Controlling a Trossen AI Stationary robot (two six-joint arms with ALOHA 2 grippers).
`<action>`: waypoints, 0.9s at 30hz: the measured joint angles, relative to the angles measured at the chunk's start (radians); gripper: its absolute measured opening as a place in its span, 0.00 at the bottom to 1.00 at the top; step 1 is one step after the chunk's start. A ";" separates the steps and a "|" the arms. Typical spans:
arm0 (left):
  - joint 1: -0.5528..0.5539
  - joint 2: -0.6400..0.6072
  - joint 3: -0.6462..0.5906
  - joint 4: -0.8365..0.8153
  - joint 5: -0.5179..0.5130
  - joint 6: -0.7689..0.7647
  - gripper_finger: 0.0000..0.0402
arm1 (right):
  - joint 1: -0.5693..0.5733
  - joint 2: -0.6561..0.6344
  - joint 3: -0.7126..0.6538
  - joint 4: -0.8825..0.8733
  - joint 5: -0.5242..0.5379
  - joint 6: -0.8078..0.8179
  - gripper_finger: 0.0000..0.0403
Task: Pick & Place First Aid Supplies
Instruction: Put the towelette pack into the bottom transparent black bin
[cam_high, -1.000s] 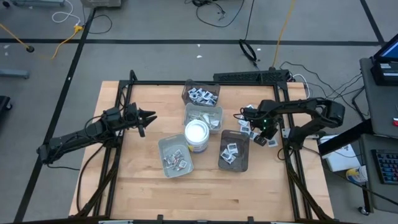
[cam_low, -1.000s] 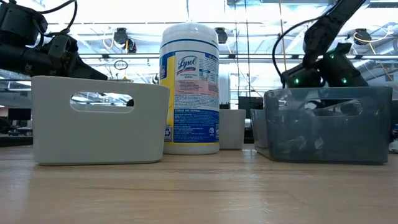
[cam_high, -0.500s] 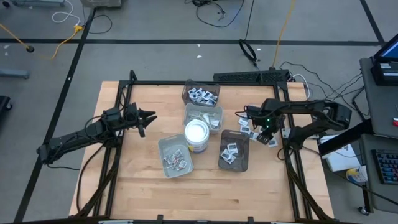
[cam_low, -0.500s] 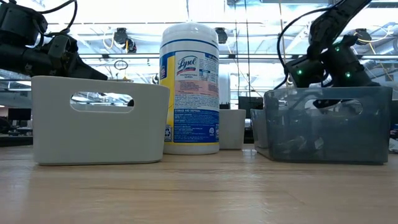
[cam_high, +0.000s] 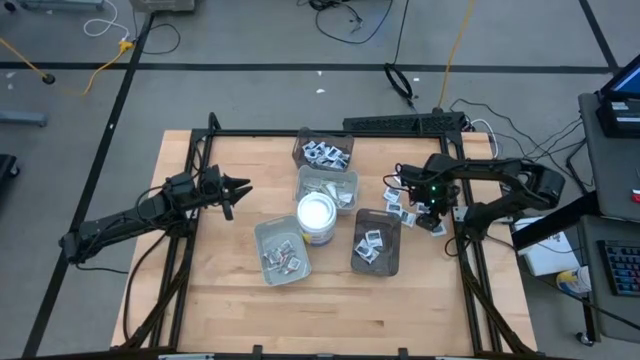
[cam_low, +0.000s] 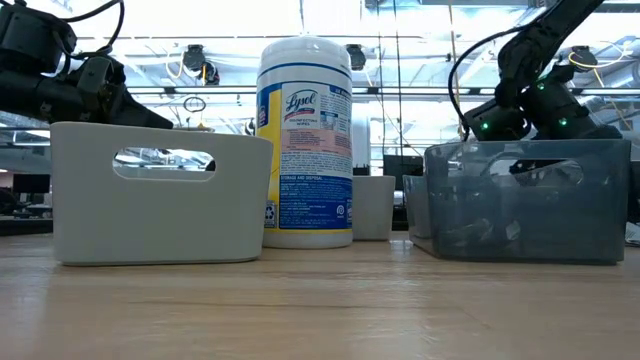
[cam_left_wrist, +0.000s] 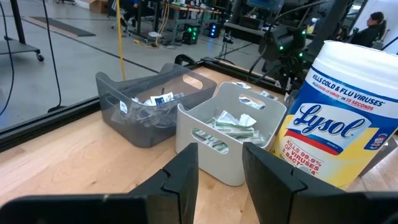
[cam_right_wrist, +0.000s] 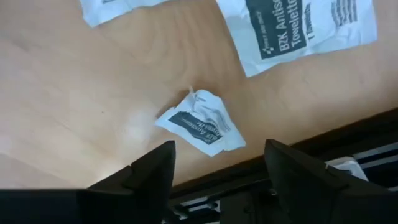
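Observation:
Several loose first aid packets (cam_high: 400, 208) lie on the wood at the table's right side, beside a dark tray (cam_high: 375, 243) that holds a few square white ones. My right gripper (cam_high: 432, 207) hovers over those loose packets, pointing steeply down, open and holding nothing. In the right wrist view a small crumpled packet (cam_right_wrist: 202, 124) lies flat on the wood just ahead of my open fingers (cam_right_wrist: 217, 180), and a larger white printed packet (cam_right_wrist: 305, 25) lies beyond it. My left gripper (cam_high: 237, 190) waits at the table's left, open and empty (cam_left_wrist: 221, 177).
A white wipes tub (cam_high: 317, 214) stands at the middle. Around it are a grey tray (cam_high: 282, 251), a pale tray of strips (cam_high: 327, 187) and a dark tray of packets (cam_high: 323, 150). The black frame rail (cam_high: 458, 215) runs close behind the right gripper.
My right gripper has barely moved, staying above the loose packets.

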 joint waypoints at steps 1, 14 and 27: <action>0.000 0.000 0.000 0.000 0.000 0.000 0.32 | -0.001 0.002 0.000 0.009 -0.007 -0.003 0.60; 0.000 0.000 0.000 0.000 0.000 0.000 0.32 | -0.032 0.094 0.000 0.040 -0.034 -0.015 0.34; 0.000 0.000 0.000 0.000 0.000 0.000 0.32 | -0.032 0.093 0.000 0.025 -0.006 -0.005 0.00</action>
